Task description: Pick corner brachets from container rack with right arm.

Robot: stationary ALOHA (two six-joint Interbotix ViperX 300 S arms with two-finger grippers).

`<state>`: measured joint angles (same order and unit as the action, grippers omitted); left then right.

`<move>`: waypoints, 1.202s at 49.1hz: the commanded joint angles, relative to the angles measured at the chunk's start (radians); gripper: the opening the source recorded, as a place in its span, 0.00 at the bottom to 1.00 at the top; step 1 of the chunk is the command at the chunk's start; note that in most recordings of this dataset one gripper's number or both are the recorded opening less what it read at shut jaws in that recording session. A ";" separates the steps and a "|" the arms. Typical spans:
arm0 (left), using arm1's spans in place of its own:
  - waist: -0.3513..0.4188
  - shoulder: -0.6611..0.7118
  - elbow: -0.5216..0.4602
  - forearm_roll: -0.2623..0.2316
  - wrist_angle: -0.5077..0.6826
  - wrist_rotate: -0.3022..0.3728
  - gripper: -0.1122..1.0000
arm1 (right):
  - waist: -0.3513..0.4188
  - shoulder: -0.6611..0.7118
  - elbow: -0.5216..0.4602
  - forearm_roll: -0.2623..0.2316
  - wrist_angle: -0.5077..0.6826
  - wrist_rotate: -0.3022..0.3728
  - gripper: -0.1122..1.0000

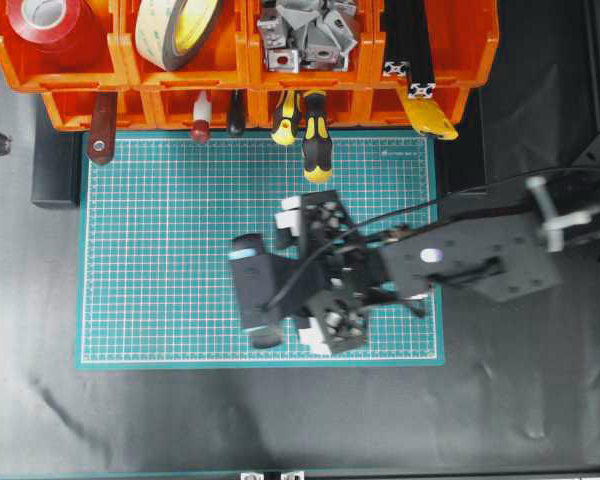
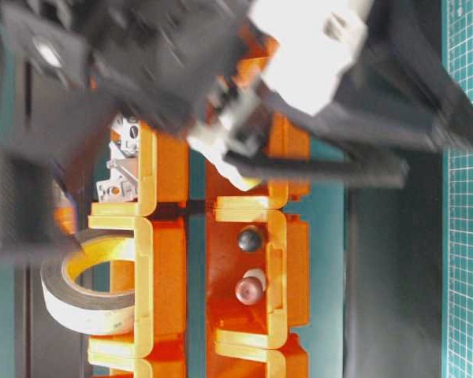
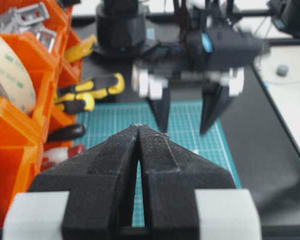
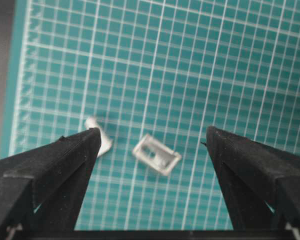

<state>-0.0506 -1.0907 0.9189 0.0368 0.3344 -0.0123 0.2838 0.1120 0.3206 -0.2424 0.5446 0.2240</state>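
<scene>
- the right end effector is wide open and holds nothing; in the right wrist view its two black fingers stand apart over the green cutting mat.
- two corner brachets lie loose on this mat. one bracket is between the fingers, a little toward the left one, touching neither. the second bracket is just beside the left finger and partly hidden by it.
- the middle bracket has its long axis slanted against the line from finger to finger, so i judge that a straight closing would catch it obliquely.
- more corner brachets are piled in an orange bin of the container rack, at the far side of the worktop, well apart from the right end effector.
- so for another pick the move goes from the mat toward the far bin; the right arm is clearly nearer to it.
- the left end effector is closed and empty, and it only faces the scene.
</scene>
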 commanded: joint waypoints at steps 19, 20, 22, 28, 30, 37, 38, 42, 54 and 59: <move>-0.009 0.017 -0.011 0.003 0.048 -0.011 0.10 | 0.032 -0.380 0.153 -0.008 -0.063 0.095 0.83; -0.009 0.017 -0.011 0.003 0.048 -0.011 0.10 | 0.032 -0.394 0.156 -0.008 -0.069 0.095 0.83; -0.008 0.014 -0.011 0.002 0.048 -0.011 0.10 | 0.032 -0.430 0.170 -0.008 -0.083 0.095 0.83; -0.009 0.009 -0.009 0.003 0.049 -0.014 0.10 | 0.029 -0.514 0.213 -0.008 -0.127 0.095 0.83; -0.009 0.011 -0.008 0.003 0.051 -0.015 0.10 | 0.029 -0.543 0.235 -0.008 -0.152 0.095 0.83; -0.014 0.015 -0.006 0.002 0.060 -0.017 0.10 | 0.025 -0.657 0.311 -0.008 -0.267 0.095 0.83; -0.014 0.015 -0.005 0.002 0.060 -0.017 0.10 | 0.023 -0.673 0.322 -0.008 -0.279 0.095 0.83; -0.015 0.015 -0.005 0.003 0.060 -0.017 0.10 | 0.017 -0.735 0.353 -0.008 -0.311 0.095 0.83; -0.017 0.015 -0.005 0.003 0.060 -0.015 0.10 | -0.017 -0.888 0.430 -0.008 -0.304 0.098 0.83; -0.017 0.012 -0.005 0.003 0.060 -0.017 0.10 | -0.037 -0.931 0.454 -0.008 -0.304 0.098 0.83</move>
<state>-0.0660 -1.0861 0.9250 0.0353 0.3988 -0.0261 0.2608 -0.7915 0.7731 -0.2470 0.2485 0.3221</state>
